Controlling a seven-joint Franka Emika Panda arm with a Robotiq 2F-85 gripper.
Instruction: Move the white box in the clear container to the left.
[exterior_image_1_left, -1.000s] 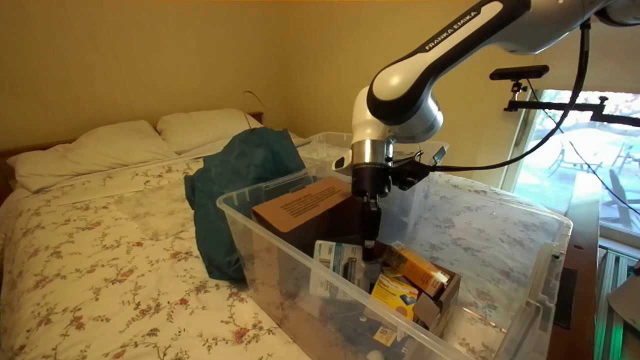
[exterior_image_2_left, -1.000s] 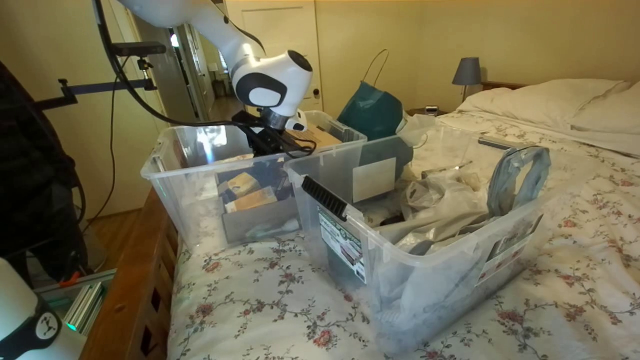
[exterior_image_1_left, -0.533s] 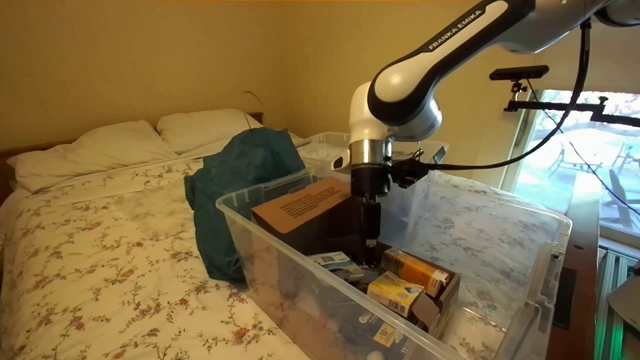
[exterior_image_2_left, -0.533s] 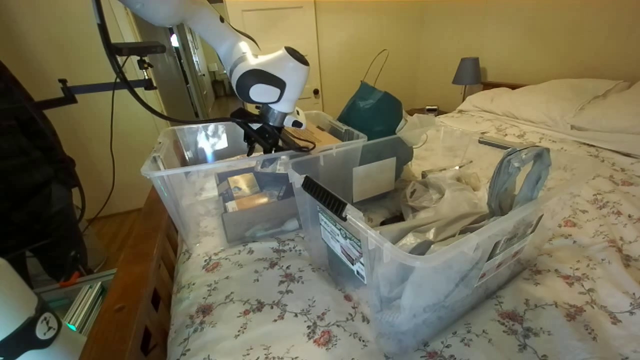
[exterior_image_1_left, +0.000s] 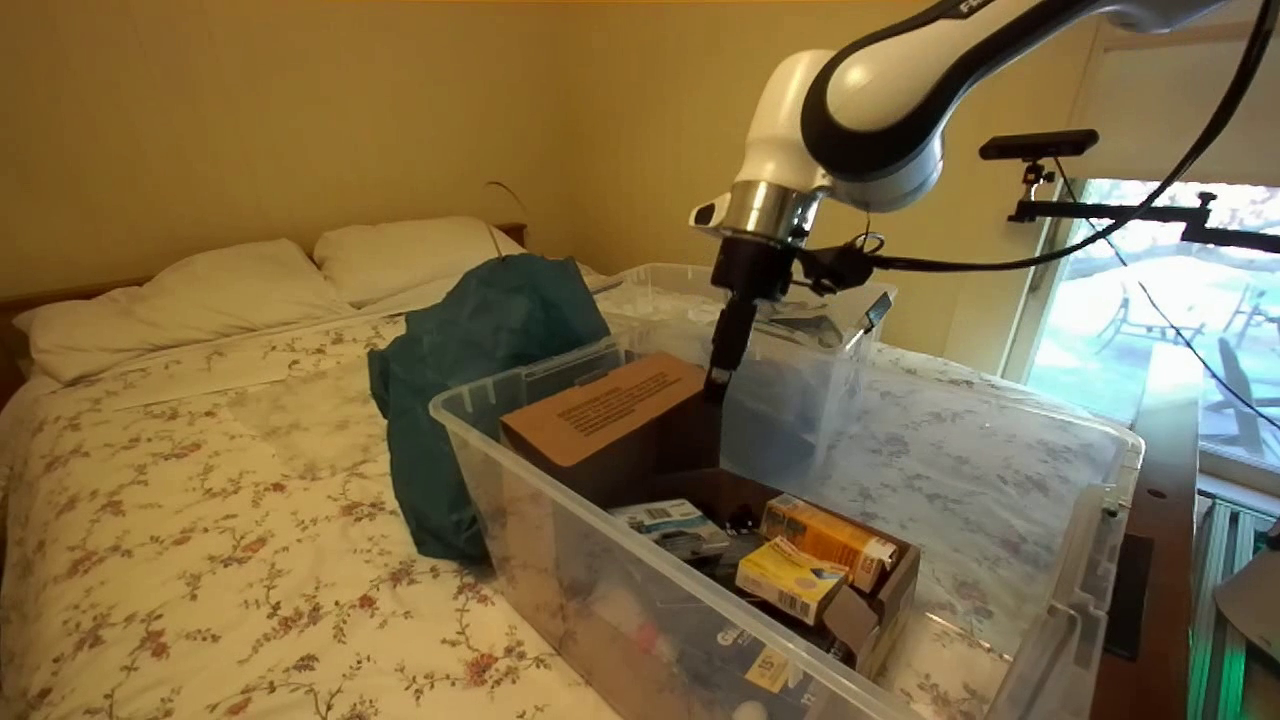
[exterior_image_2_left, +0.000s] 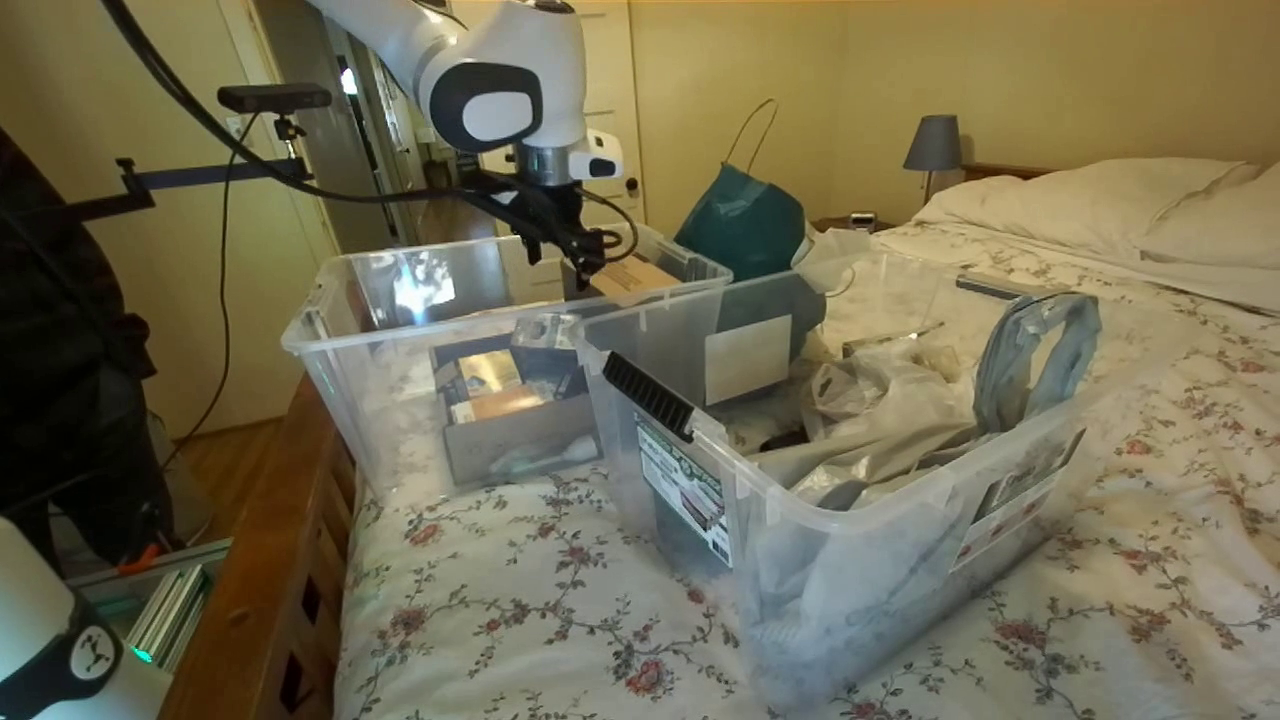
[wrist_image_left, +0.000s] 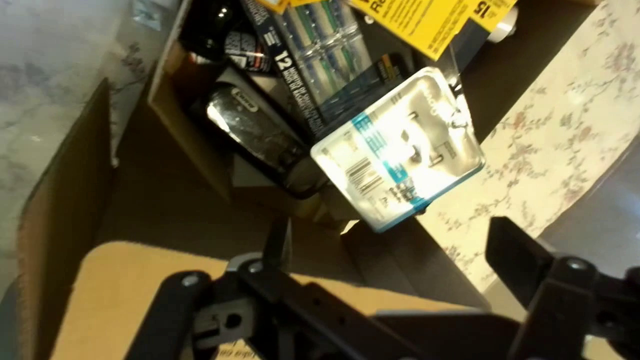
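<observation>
The white box (exterior_image_1_left: 668, 527), with blue and grey print, lies tilted among other packages in the clear container (exterior_image_1_left: 560, 492). From the wrist view, the white box (wrist_image_left: 350, 165) rests on black packaging, its far corner reaching over the cardboard wall. Above it and apart from it hangs my gripper (exterior_image_1_left: 716, 385), beside the brown cardboard flap. The fingers (wrist_image_left: 515, 255) are spread wide in the wrist view, with nothing held between them. In an exterior view the white box (exterior_image_2_left: 546, 330) shows blurred through the container's wall, below the gripper (exterior_image_2_left: 558, 262).
A brown cardboard box flap (exterior_image_1_left: 605, 410) rises on the near-bag side of the container. Yellow (exterior_image_1_left: 790, 580) and orange (exterior_image_1_left: 830, 535) packets lie near the white box. A second see-through bin (exterior_image_2_left: 860, 520) holds plastic bags. A teal bag (exterior_image_1_left: 490, 340) leans outside.
One second ago my gripper was low at the white box, which stood more upright. The fingers have opened, the box has settled flatter, and the gripper has risen clear of it.
</observation>
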